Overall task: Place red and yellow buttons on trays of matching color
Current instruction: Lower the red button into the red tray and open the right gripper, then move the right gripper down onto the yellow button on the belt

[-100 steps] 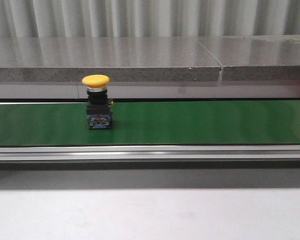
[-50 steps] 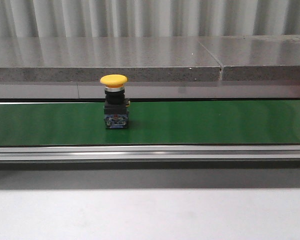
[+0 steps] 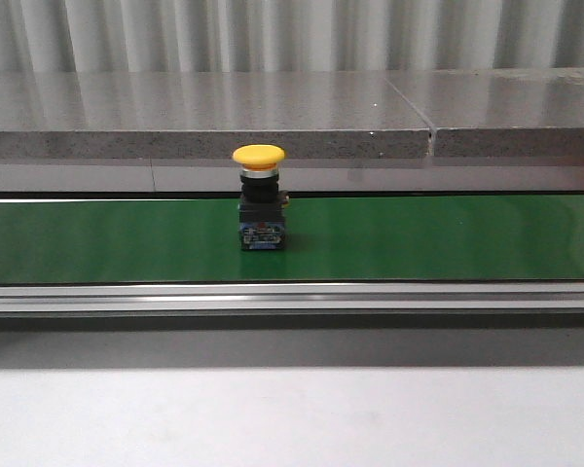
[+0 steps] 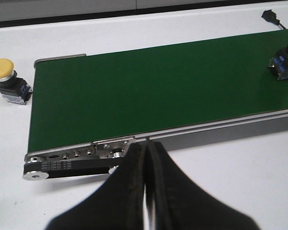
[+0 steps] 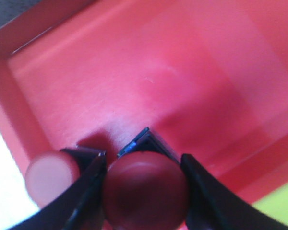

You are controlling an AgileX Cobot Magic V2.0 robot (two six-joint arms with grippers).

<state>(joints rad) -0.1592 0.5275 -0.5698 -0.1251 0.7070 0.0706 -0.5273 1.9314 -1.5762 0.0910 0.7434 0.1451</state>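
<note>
In the front view we saw neither arm; a yellow button (image 3: 259, 197) stood upright at left of centre on the green belt (image 3: 448, 238), its cap up and its long axis vertical, with the grey ledge (image 3: 204, 117) behind it. In the left wrist view, a second yellow button (image 4: 8, 86) stood upright on the white surface (image 4: 240, 187) at the far left of the frame, just beside the end of the belt, its long axis vertical. The left claw (image 4: 146, 191) sat at bottom centre, its dark fingers pressed together with no visible gap and nothing between them. Up and to its right, at the right edge of the frame, we saw the standing button on the belt, well apart from the claw. We judged that the left arm was the nearer one to both yellow buttons, and that its claw would have to spread before taking either. In the right wrist view, the right claw (image 5: 144, 191) was closed on a red button (image 5: 146, 189), a finger on each side of its cap, directly over the floor of the red tray (image 5: 192, 76); a second red cap (image 5: 50, 177) showed at lower left, just beside the fingers. Whether the held button already touched the tray we could not tell.
</note>
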